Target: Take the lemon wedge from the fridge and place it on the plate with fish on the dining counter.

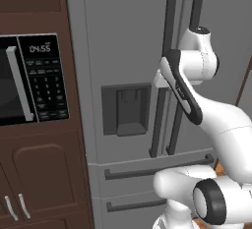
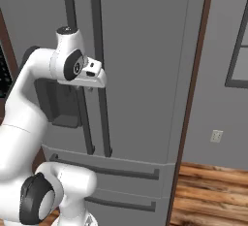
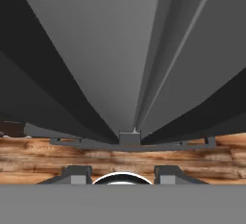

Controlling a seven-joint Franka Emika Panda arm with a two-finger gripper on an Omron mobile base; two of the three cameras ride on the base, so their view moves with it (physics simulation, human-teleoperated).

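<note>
Hand view looks down between the two dark bar handles (image 3: 57, 107) of the fridge (image 3: 101, 50), with the claw (image 3: 122, 174) showing just its two finger tips (image 3: 77, 174) at the bottom, a gap between them and nothing pinched; how widely spread they are I cannot tell. The doors are shut, so the lemon wedge is presumably inside, beyond the claw, unseen. The step in hand looks like getting a door open: I judge it best to settle the fingers squarely around one handle, close firmly, then pull along the door's arc rather than straight back, so the grip does not slip. Below the claw lie the two drawers (image 2: 121, 186) and a wooden floor (image 3: 43, 158). To its left, brown cabinetry (image 1: 39, 174) holds a black microwave (image 1: 29, 78); to its right, a grey wall with an outlet (image 2: 216, 135)
</note>
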